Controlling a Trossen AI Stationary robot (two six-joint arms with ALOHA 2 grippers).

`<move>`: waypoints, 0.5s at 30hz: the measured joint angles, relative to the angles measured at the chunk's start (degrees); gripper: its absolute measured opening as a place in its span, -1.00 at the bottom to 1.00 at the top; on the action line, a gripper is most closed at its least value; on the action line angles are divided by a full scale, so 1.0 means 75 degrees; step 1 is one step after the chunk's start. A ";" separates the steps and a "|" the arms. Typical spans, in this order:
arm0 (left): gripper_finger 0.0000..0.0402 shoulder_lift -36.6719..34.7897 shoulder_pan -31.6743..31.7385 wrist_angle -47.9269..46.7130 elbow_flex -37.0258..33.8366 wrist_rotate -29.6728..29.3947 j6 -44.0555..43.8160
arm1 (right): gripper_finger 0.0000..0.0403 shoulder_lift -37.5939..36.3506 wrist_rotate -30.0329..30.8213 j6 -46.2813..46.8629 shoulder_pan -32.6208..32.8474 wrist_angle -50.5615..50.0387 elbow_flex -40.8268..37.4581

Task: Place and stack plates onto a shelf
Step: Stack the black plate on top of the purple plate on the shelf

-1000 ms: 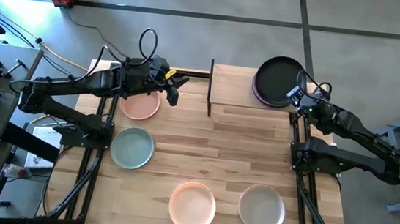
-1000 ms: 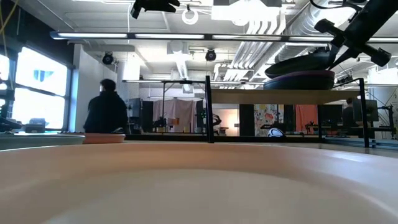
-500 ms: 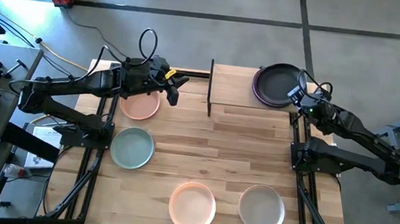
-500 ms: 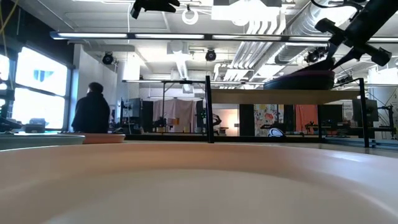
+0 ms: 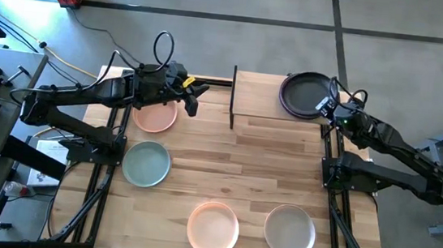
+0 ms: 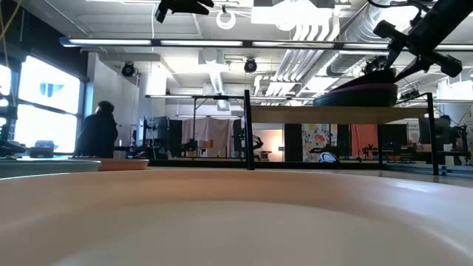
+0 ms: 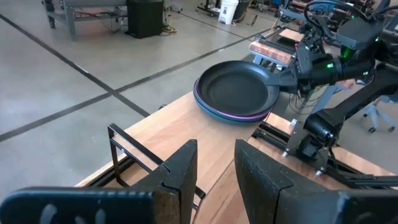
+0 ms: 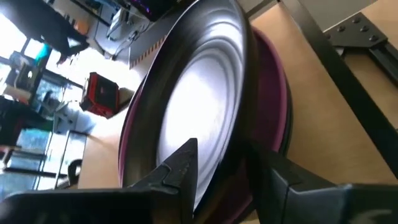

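Observation:
A black plate [image 5: 305, 90] lies tilted in a purple plate [image 5: 285, 106] at the right end of the shelf [image 5: 257, 95]. My right gripper [image 8: 227, 171] stands open at the stack's right side. One finger is over the black plate's inside [image 8: 199, 106] and the other is outside its rim, with a gap on both sides. My left gripper [image 5: 193, 103] hovers open and empty above the table, left of the shelf and beside a peach plate [image 5: 155, 116]. A green plate [image 5: 147, 163], another peach plate [image 5: 213, 227] and a beige plate [image 5: 289, 231] rest on the table.
The shelf's left half is bare wood [image 7: 186, 134] and its black post [image 5: 233, 97] stands at the left end. The tabletop [image 5: 275, 162] shows bare wood between shelf and near plates. A plate rim fills the low view's foreground [image 6: 222, 222]. A person stands far off in the room [image 6: 96, 133].
The black plate stood tilted a second ago, with its right edge raised above the purple plate at my right gripper. That edge has come down a little, but the plate still lies tilted in the purple one. My right gripper has stayed at the stack's right side.

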 joint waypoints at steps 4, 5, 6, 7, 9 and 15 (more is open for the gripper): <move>-0.52 0.0000 -0.0002 0.0000 0.0000 0.0003 -0.0031 | -0.41 -0.0033 -0.0312 -0.0274 0.0000 -0.0006 0.0000; -0.52 0.0000 -0.0002 0.0000 0.0000 0.0002 -0.0098 | -0.40 -0.0042 -0.0364 -0.0344 0.0000 -0.0008 0.0000; -0.52 0.0000 -0.0001 0.0001 0.0000 0.0003 -0.0168 | -0.39 -0.0068 -0.0471 -0.0408 0.0000 -0.0009 0.0000; -0.52 0.0000 -0.0002 0.0002 0.0000 0.0003 -0.0201 | -0.38 -0.0093 -0.0567 -0.0441 0.0000 -0.0011 0.0000; -0.52 0.0000 0.0000 0.0003 0.0000 0.0000 -0.0198 | -0.36 -0.0169 -0.0708 -0.0444 0.0000 -0.0012 0.0000; -0.52 0.0000 0.0000 0.0003 0.0000 -0.0004 -0.0333 | -0.34 -0.0398 -0.1349 -0.0418 0.0000 -0.0040 0.0000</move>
